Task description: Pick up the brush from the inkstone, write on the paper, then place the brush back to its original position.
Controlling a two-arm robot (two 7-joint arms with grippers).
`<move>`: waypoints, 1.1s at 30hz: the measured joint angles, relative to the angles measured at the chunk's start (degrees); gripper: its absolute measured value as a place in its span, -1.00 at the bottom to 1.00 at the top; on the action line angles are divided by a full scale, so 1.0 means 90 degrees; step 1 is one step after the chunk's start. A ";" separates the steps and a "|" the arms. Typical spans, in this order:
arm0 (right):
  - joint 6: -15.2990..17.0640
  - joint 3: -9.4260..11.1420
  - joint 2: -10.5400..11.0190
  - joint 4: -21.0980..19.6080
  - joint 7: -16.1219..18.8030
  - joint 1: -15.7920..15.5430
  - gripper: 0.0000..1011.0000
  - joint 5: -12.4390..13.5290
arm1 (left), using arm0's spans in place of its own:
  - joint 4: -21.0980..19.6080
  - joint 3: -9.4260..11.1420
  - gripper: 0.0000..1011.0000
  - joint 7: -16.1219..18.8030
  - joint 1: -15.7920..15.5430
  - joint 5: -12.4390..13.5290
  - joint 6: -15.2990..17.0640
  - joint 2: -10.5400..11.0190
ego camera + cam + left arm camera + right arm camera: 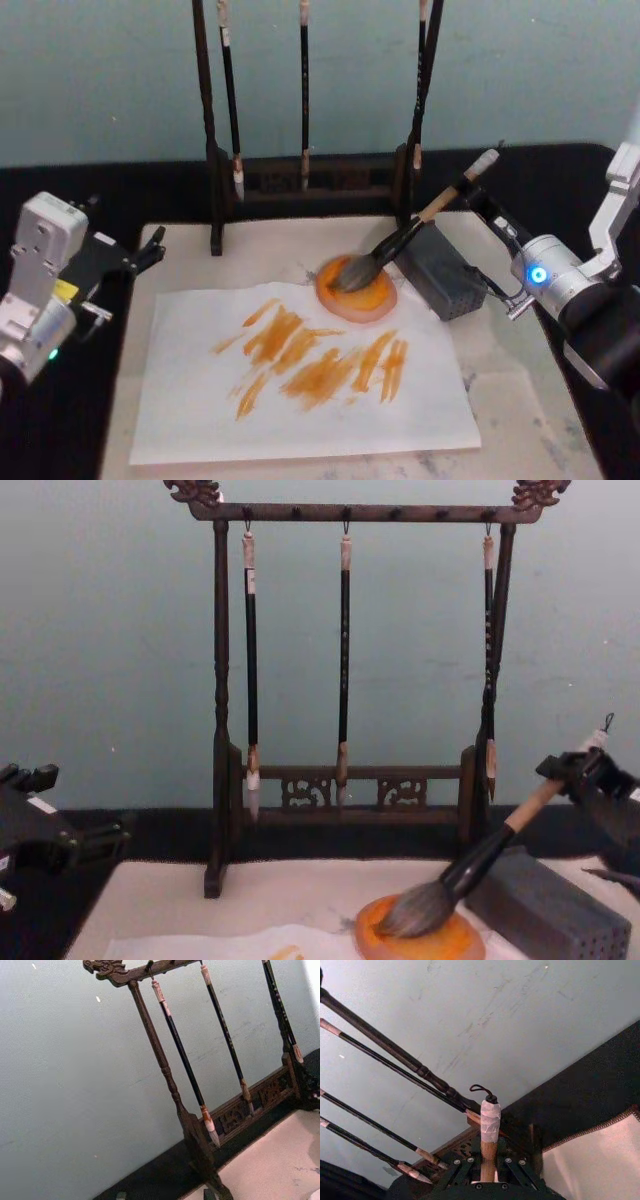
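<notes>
I see the brush (400, 240) lying tilted, its bushy bristles resting on the inkstone (378, 300) and its handle rising up and away from the dish over the grey block (445, 270) just beside it. The right gripper (480, 200) sits at the handle's upper end, beyond the block from the inkstone. It straddles the handle just below the white wrap, and it is clenched. The paper (200, 400), streaked with orange strokes, touches the inkstone's near edge. The left gripper (150, 250) is parked well apart from the inkstone, past the paper's left edge.
</notes>
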 joint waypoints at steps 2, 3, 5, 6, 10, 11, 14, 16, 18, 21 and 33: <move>0.0010 0.0001 -0.0004 0.0036 0.0001 0.0014 -0.65 0.0015 | 0.0000 0.0000 0.98 0.0000 0.0000 0.0000 0.0000 0.0000; 0.0013 0.0001 -0.0005 0.0044 0.0001 0.0018 -0.65 0.0019 | 0.0000 0.0000 0.98 0.0000 0.0000 0.0000 0.0000 0.0000; 0.0021 0.0001 -0.0005 0.0075 0.0007 0.0031 -0.65 0.0027 | 0.0000 0.0000 0.98 0.0000 0.0000 0.0000 0.0000 0.0000; 0.0021 0.0001 -0.0005 0.0075 0.0007 0.0031 -0.65 0.0027 | 0.0000 0.0000 0.98 0.0000 0.0000 0.0000 0.0000 0.0000; 0.0031 -0.0019 0.0003 0.0135 0.0014 0.0069 -0.65 0.0024 | 0.0000 0.0000 0.98 0.0000 0.0000 0.0000 0.0000 0.0000; 0.0032 -0.0020 0.0004 0.0136 0.0014 0.0070 -0.65 0.0024 | 0.0000 0.0000 0.98 0.0000 0.0000 0.0000 0.0000 0.0000; 0.0033 -0.0020 0.0003 0.0136 0.0014 0.0069 -0.65 0.0023 | 0.0000 0.0000 0.98 0.0000 0.0000 0.0000 0.0000 0.0000; 0.0035 -0.0018 0.0002 0.0133 0.0014 0.0069 -0.65 0.0022 | 0.0000 0.0000 0.98 0.0000 0.0000 0.0000 0.0000 0.0000; 0.0035 -0.0018 0.0002 0.0132 0.0014 0.0068 -0.65 0.0021 | -0.0001 0.0000 0.98 0.0000 0.0000 0.0000 0.0000 0.0000; 0.0035 -0.0016 0.0000 0.0126 0.0015 0.0064 -0.65 0.0020 | 0.0000 0.0000 0.98 0.0000 0.0000 0.0000 0.0000 0.0000; 0.0036 -0.0011 -0.0001 0.0113 0.0020 0.0055 -0.07 0.0012 | 0.0000 0.0000 0.98 0.0000 0.0000 0.0000 0.0000 0.0000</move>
